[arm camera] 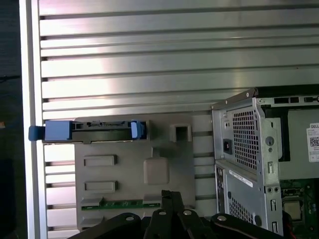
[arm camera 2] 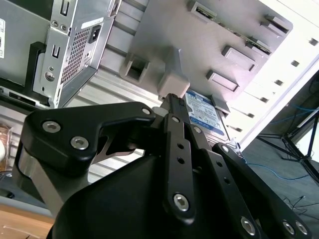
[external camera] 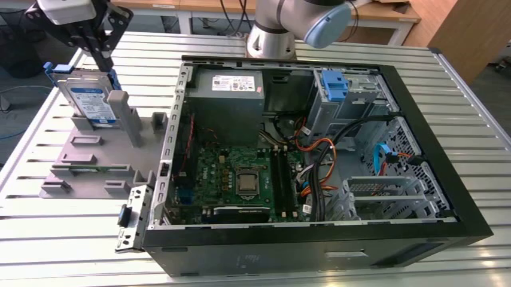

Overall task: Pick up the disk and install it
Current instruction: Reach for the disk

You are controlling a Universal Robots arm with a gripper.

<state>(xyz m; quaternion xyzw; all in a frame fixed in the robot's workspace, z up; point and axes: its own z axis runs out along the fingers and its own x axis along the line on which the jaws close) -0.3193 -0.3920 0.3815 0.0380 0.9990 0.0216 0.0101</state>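
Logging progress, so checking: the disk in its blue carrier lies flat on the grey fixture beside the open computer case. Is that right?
Not flat. The disk in its blue carrier stands upright on edge in the grey fixture beside the open computer case, as the exterior view shows.

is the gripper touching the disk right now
Apart. In the first wrist view a stretch of bare grey holder lies between the gripper and the disk, which stands on edge in the holder.

Nothing I can read, white-and-blue label (external camera: pixel 92 103) on the disk (external camera: pixel 83 92), white label (external camera: pixel 231 82) on the power supply (external camera: pixel 227 103), white sticker (arm camera: pixel 313 142) with a square code in the first wrist view, wording illegible to me
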